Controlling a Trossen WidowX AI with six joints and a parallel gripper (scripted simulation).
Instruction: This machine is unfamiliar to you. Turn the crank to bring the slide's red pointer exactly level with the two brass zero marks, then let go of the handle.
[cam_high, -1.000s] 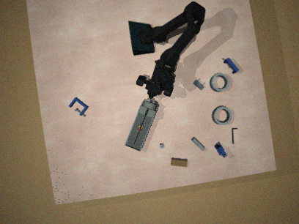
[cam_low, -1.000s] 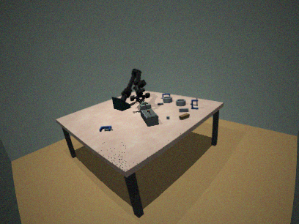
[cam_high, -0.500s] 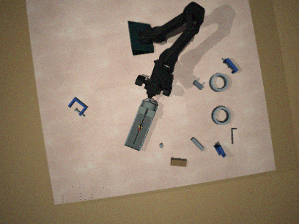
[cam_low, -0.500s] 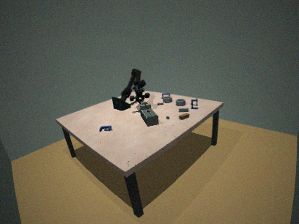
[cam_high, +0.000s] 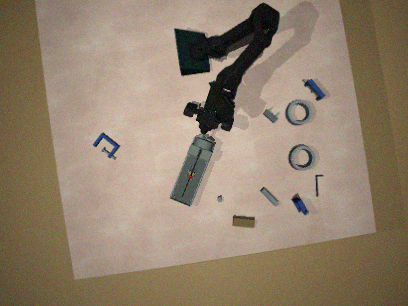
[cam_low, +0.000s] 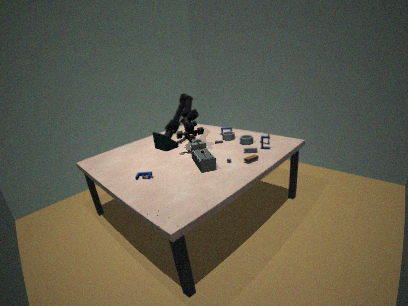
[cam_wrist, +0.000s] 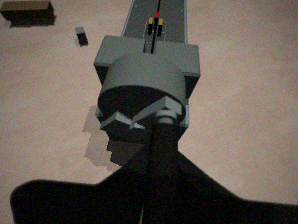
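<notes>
The grey machine has a slotted track with a red pointer between two brass marks. In the wrist view the red pointer shows slightly past the marks, on the side away from the crank, not level with them. The pale crank arm sits on the round drum's end face, its handle side at the right in the wrist view. My gripper is shut on the dark crank handle. The fingers hide much of the handle.
Beside the machine lie a small grey block and a brown block. Two grey rings lie further right in the top view. A blue clamp lies left of the machine.
</notes>
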